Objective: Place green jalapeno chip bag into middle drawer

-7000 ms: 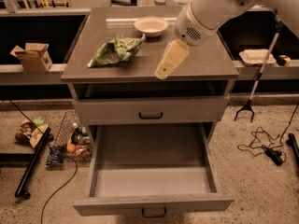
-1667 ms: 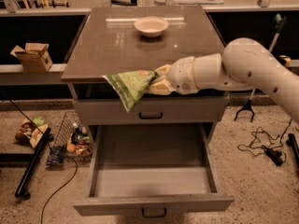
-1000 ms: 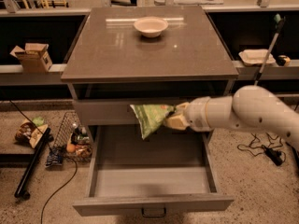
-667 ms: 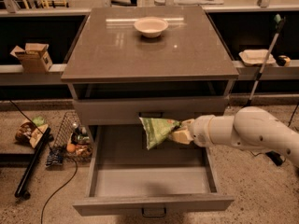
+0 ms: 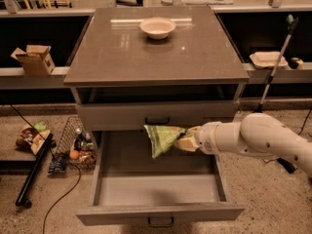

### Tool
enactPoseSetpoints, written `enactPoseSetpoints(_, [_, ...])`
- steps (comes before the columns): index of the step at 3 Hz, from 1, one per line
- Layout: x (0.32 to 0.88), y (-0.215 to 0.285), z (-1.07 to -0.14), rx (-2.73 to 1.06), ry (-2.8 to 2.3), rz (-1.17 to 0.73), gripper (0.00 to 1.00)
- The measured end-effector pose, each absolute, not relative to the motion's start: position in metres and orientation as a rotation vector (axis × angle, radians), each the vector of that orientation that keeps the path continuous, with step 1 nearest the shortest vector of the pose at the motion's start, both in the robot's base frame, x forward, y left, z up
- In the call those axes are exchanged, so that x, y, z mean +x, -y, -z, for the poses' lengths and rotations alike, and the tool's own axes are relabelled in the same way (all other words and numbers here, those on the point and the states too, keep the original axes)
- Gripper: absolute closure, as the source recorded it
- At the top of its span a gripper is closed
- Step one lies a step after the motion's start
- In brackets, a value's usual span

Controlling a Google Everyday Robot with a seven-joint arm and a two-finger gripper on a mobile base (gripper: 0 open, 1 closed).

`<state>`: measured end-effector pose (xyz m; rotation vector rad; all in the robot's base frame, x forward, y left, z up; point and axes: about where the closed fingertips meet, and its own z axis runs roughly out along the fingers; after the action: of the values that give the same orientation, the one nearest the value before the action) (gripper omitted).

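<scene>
Grey cabinet top [image 5: 156, 57] with bowl [image 5: 157, 28] at the back, middle drawer [image 5: 156, 189] open below, gripper [image 5: 187, 141] in from the right and clamped on bag [image 5: 162, 136], held in the air over the drawer floor, just under top drawer front [image 5: 112, 117].

Cabinet top [image 5: 146, 57]: brown, glossy; bowl [image 5: 157, 27] set near back edge, centre. Floor [image 5: 273, 199]: speckled; wire basket [image 5: 73, 147] w/ clutter seen at left, beside cabinet. Gripper [image 5: 184, 141] held over open mid drawer [image 5: 156, 189], bag [image 5: 163, 136] clamped.
</scene>
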<state>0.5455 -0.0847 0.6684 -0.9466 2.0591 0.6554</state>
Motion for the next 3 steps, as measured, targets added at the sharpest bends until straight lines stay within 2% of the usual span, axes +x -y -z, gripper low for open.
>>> enactPoseSetpoints(3, [0.554,0.088,-0.492,-0.738,-2.329,-0.789,1.0])
